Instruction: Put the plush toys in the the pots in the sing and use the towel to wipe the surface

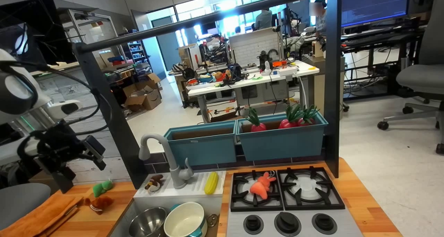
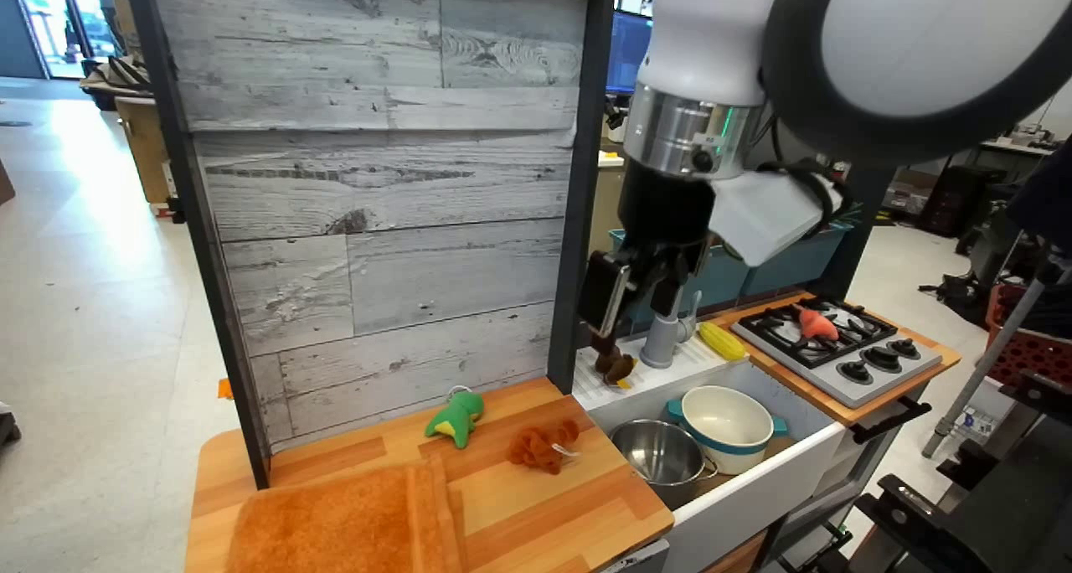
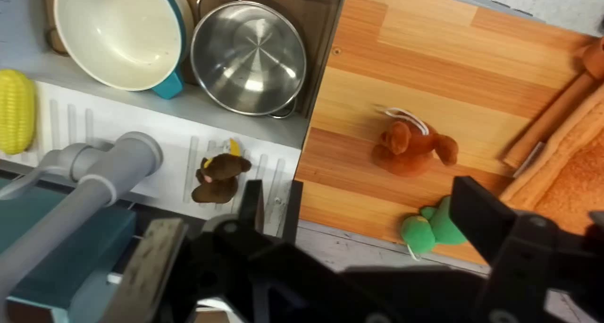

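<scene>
My gripper [image 3: 361, 185] is open and empty, above the counter on the right in the wrist view; it also shows in both exterior views [image 1: 85, 169] [image 2: 634, 320]. A green plush [image 3: 434, 231] lies by the wall, partly behind one finger. A reddish-brown plush [image 3: 410, 146] lies on the counter near it. A dark brown plush [image 3: 218, 177] is on the white ledge behind the sink. A coral plush [image 1: 262, 185] lies on the stove. A steel pot [image 3: 250, 58] and a cream-and-teal pot [image 3: 122, 35] stand in the sink [image 2: 758, 481], showing no toys inside. The orange towel [image 2: 335, 523] lies folded on the counter.
A grey faucet [image 1: 170, 157] rises behind the sink. Yellow corn [image 1: 211, 183] lies on the ledge beside it. The stove [image 1: 288, 190] is beside the sink. Teal planters [image 1: 204, 148] and a dark post [image 1: 111, 115] stand behind, with a wood-look wall panel [image 2: 385, 179].
</scene>
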